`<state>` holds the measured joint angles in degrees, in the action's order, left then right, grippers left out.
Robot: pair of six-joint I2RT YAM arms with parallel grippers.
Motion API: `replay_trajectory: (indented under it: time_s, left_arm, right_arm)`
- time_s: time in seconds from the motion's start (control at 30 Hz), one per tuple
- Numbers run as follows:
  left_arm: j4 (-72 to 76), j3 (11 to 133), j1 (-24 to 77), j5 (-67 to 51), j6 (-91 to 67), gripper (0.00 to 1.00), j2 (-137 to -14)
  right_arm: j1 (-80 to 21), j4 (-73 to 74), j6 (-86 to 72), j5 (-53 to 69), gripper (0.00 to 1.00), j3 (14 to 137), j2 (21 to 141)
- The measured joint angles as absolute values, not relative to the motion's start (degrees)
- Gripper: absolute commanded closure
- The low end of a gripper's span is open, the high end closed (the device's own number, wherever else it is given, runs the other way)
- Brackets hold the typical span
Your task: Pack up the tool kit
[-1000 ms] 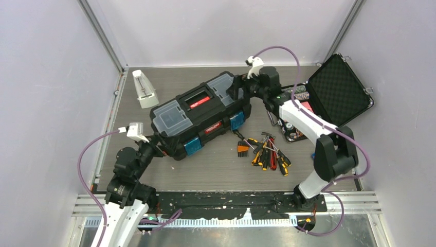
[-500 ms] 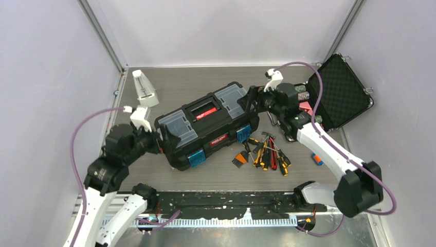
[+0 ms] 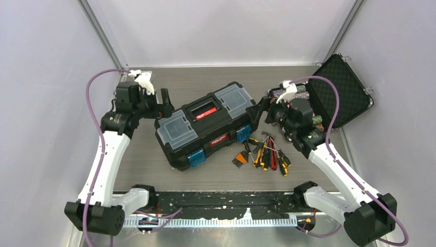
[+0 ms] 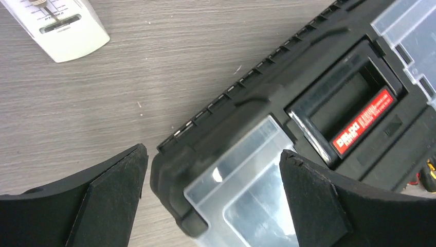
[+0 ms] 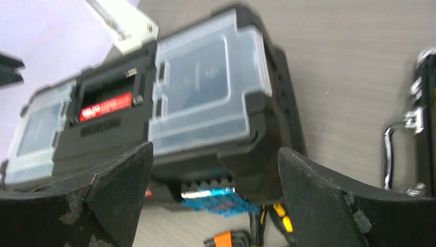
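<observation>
The black toolbox (image 3: 205,126) lies closed and slanted mid-table, with two clear lid compartments, a red-labelled handle (image 3: 204,110) and blue latches (image 3: 196,159). My left gripper (image 3: 165,98) is open and empty, hovering over the box's back-left corner; in the left wrist view (image 4: 213,159) its fingers straddle the corner of the clear compartment (image 4: 247,190) without touching. My right gripper (image 3: 259,110) is open and empty, just off the box's right end; the right wrist view (image 5: 216,159) shows the box (image 5: 205,87) and a blue latch (image 5: 221,200) between the fingers. Screwdrivers and pliers (image 3: 265,154) lie in a pile right of the box.
A smaller foam-lined black case (image 3: 342,90) stands open at the back right; its chrome handle (image 5: 406,149) shows in the right wrist view. A white wedge-shaped object (image 4: 56,25) stands at the back left, behind the left arm. Grey walls enclose three sides.
The left arm has risen and swung to the back-left corner of the box. The right arm has drawn back to the right. The toolbox shifted nearer and rightward, then stayed put.
</observation>
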<state>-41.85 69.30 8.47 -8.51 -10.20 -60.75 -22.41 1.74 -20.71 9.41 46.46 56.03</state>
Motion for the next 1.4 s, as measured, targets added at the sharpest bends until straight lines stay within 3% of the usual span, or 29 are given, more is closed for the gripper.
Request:
replay_trajectory:
  time_s: [0.37, 0.7, 1.0, 1.2, 1.33, 1.4]
  left_arm:
    - [-37.9, 66.9, 5.7, -16.1, -9.9, 0.01, -66.0]
    - [-37.0, 61.8, 4.8, -18.0, -10.2, 0.01, -65.2]
    - [-31.4, 51.5, 6.2, -18.8, -15.0, 0.01, -53.5]
    - [-34.5, 50.3, 9.8, -22.3, -19.2, 0.01, -49.8]
    - [-39.4, 52.6, 10.4, -18.5, -18.9, 0.01, -49.1]
    - [-41.3, 55.2, 10.4, -15.6, -17.8, 0.01, -49.1]
  right_arm:
    - [-22.7, -5.2, -24.7, 18.9, 0.10, 41.9, 67.1]
    - [-22.8, -4.9, -21.3, 26.2, 0.11, 60.4, 88.2]
    - [-23.3, -2.6, -19.6, 30.6, 0.11, 76.7, 100.7]
    - [-23.5, 0.6, -18.5, 30.3, 0.09, 84.1, 104.9]
    - [-23.8, 3.4, -17.1, 28.3, 0.02, 84.3, 103.5]
    - [-23.8, 4.1, -16.3, 25.8, 0.04, 82.2, 100.3]
